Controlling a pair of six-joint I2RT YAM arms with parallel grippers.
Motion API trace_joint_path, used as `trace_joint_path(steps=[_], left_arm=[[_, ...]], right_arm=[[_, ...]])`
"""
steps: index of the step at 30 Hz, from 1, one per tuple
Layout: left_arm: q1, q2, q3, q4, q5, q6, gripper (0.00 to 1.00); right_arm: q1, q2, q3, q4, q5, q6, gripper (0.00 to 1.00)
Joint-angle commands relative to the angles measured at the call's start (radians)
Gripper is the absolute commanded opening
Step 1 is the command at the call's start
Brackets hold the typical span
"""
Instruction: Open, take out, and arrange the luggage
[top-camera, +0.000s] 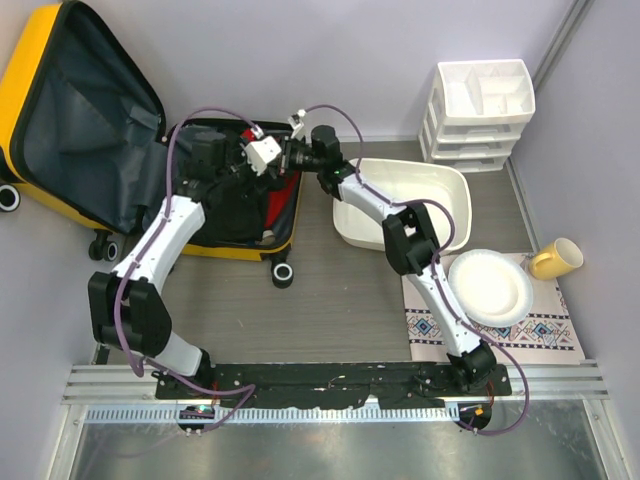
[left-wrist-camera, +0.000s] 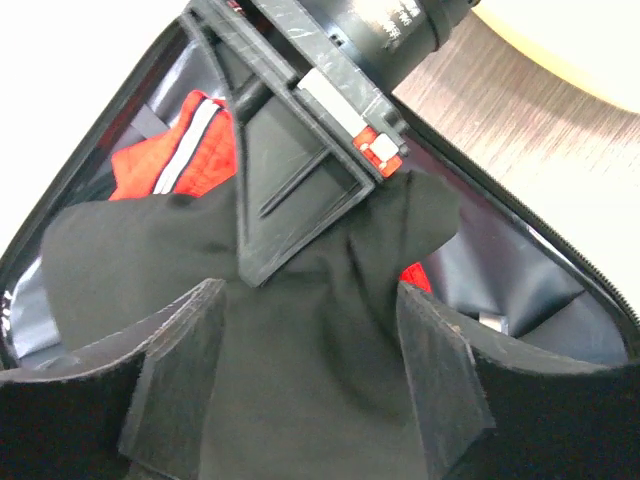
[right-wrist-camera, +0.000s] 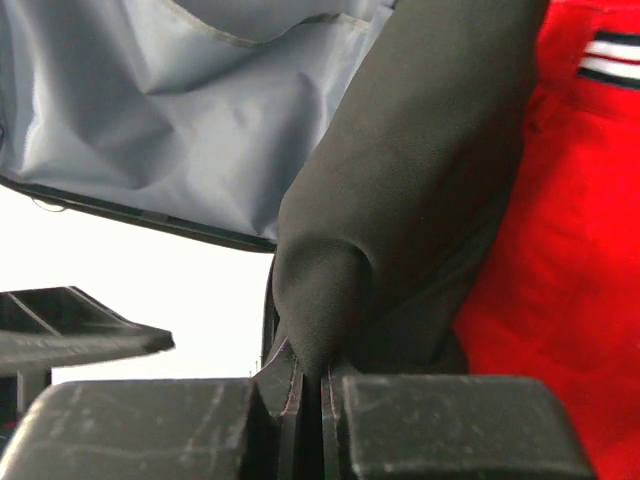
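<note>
Luggage (top-camera: 22, 88) sits far left on the table (top-camera: 340, 300), open: yellow hard shell, black zipper band, dark grey lining, lid propped up. Right gripper (right-wrist-camera: 310, 385) clenched on black garment (right-wrist-camera: 400, 200) beside red garment (right-wrist-camera: 570, 250). Left gripper (left-wrist-camera: 310, 300) released, jaws apart over the black garment.

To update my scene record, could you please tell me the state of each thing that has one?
luggage, open, lid raised
black garment, fold pinched by the right gripper
right gripper, shut on black garment
left gripper, open above black garment
red garment, lying in the luggage
paper plate, empty
</note>
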Motion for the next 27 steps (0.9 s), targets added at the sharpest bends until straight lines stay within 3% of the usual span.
trace_joint_path(steps=[1, 5, 14, 19, 23, 27], left_arm=[[0.011, 0.000, 0.143, -0.165, -0.015, -0.117, 0.74], [0.074, -0.019, 0.165, -0.170, 0.005, -0.292, 0.80], [0.141, 0.076, 0.249, -0.243, -0.164, -0.536, 0.83], [0.273, 0.109, 0.257, -0.263, -0.069, -0.752, 0.81], [0.289, 0.095, 0.191, -0.288, -0.032, -0.820, 0.80], [0.290, 0.113, 0.120, -0.207, 0.026, -0.923, 0.88]], right_arm=[[-0.075, -0.202, -0.044, -0.054, 0.008, -0.062, 0.01], [-0.148, -0.384, -0.211, -0.107, 0.066, -0.154, 0.01], [-0.225, -0.543, -0.440, -0.330, 0.102, -0.376, 0.01], [-0.244, -0.558, -0.487, -0.330, 0.148, -0.392, 0.01], [-0.265, -0.561, -0.492, -0.359, 0.160, -0.399, 0.01], [-0.268, -0.557, -0.503, -0.360, 0.139, -0.402, 0.01]])
